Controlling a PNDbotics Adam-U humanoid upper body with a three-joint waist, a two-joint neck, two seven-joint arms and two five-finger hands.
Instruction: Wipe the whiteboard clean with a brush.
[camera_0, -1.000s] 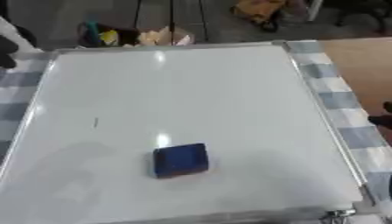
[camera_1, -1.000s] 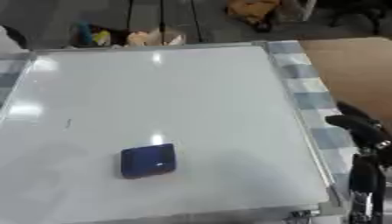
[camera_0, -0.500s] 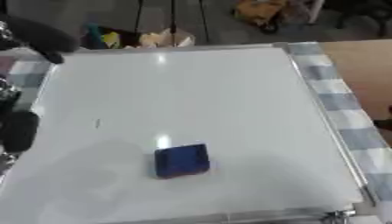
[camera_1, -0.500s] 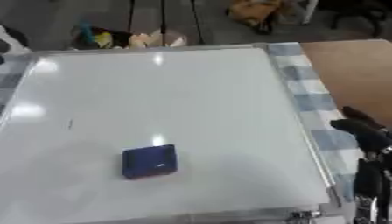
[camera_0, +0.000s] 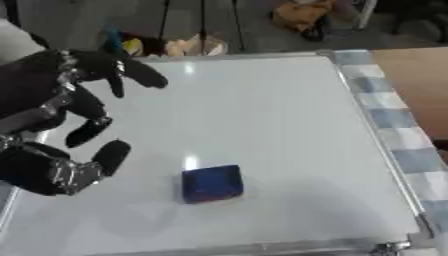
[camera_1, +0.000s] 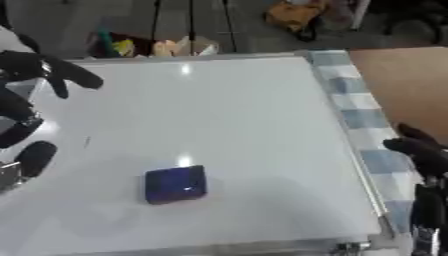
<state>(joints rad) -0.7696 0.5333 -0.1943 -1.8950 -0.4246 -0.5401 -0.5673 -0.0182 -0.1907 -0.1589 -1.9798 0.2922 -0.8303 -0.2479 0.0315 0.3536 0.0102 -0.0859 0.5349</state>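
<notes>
1. The blue brush (camera_0: 212, 183) lies flat on the whiteboard (camera_0: 262, 115), in its near half, a little left of centre, with nothing touching it.
2. The left hand (camera_0: 61, 125) hovers over the board's left edge, left of the brush and apart from it, its fingers (camera_0: 140, 72) half curled and holding nothing.
3. The right hand (camera_1: 424, 165) shows at the right edge, over the checked cloth (camera_1: 350, 95) on the table; whether its fingers are spread or curled cannot be told.

right hand (camera_1: 422, 150) cut off by right edge.
</notes>
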